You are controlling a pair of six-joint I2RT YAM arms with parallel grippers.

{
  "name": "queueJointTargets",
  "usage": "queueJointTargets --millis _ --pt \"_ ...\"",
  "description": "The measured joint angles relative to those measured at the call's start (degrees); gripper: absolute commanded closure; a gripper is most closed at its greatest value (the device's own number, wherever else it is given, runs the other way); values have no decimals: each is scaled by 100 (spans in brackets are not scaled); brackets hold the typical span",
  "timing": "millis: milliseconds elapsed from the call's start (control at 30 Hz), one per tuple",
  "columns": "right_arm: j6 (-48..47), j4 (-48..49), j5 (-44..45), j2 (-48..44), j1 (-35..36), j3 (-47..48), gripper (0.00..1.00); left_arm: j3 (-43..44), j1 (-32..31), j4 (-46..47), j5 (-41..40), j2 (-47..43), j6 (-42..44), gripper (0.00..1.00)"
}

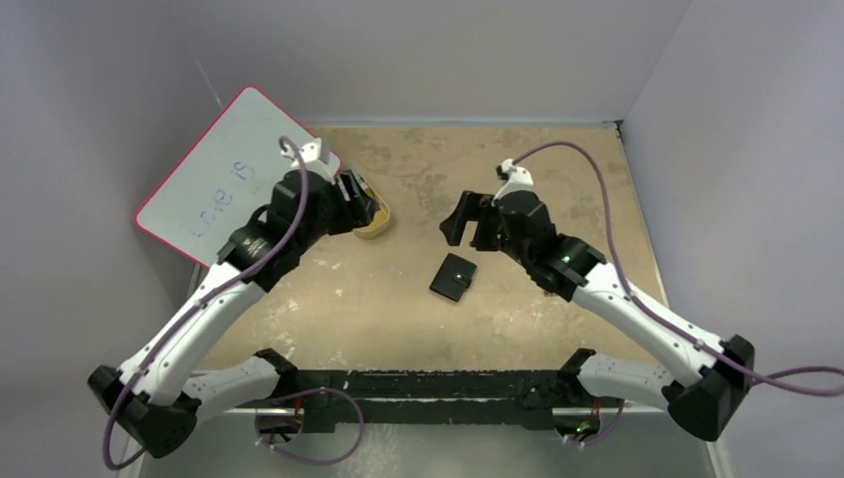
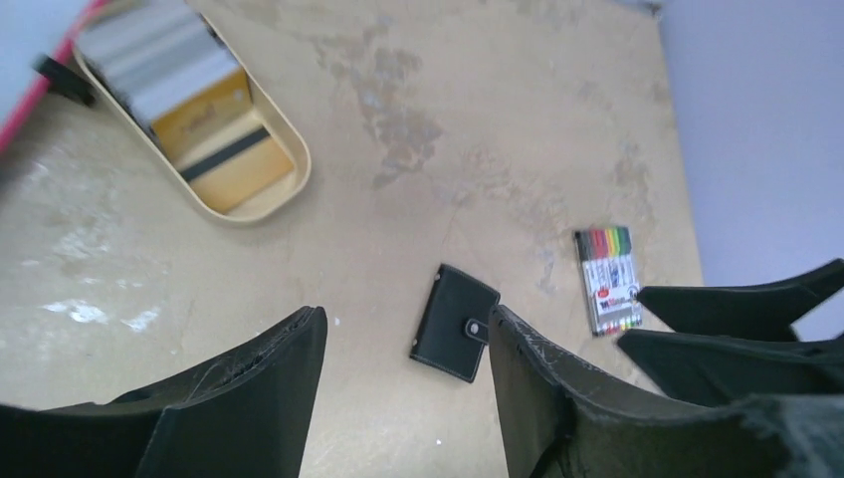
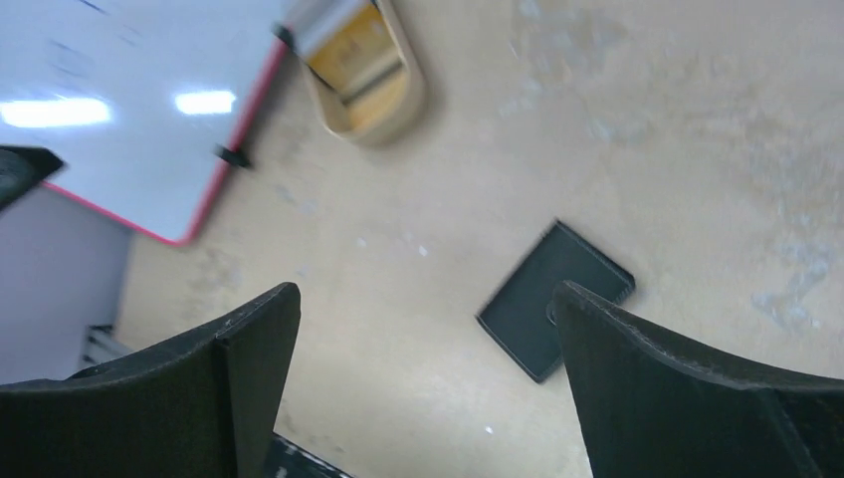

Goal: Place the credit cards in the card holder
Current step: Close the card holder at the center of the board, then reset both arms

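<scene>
The gold-orange credit cards (image 2: 237,159) lie in a cream oval tin (image 2: 284,194); the top one shows a black stripe. They also show in the right wrist view (image 3: 350,50). The black card holder (image 1: 453,277) lies closed and snapped on the table, between the arms; it also shows in both wrist views (image 2: 453,321) (image 3: 537,299). My left gripper (image 1: 360,204) is open and empty, held above the tin; its jaws stand wide apart (image 2: 403,319). My right gripper (image 1: 470,221) is open and empty, above the table just beyond the card holder (image 3: 426,291).
A whiteboard with a pink rim (image 1: 224,174) leans at the back left, next to the tin (image 1: 378,227). A stack of grey-white cards (image 2: 159,55) fills the tin's far end. A pack of coloured pens (image 2: 607,281) lies right of the card holder, under my right gripper.
</scene>
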Motion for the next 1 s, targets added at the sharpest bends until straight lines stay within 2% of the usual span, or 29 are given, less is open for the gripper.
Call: queueJointTargets --millis 300,500,733,1000 --pt "-103 -527 409 -1032 0 1084 1 560 0 -450 -992 -1388 120 34" --pt "129 -562 463 -1292 -2 929 1 319 0 -385 -1097 -1932 4 31" --pt "422 -575 219 -1191 -2 535 1 -420 0 -437 -863 -1821 -249 30" --pt "448 -566 175 -1202 0 535 1 -496 0 -356 -739 -1812 -343 27"
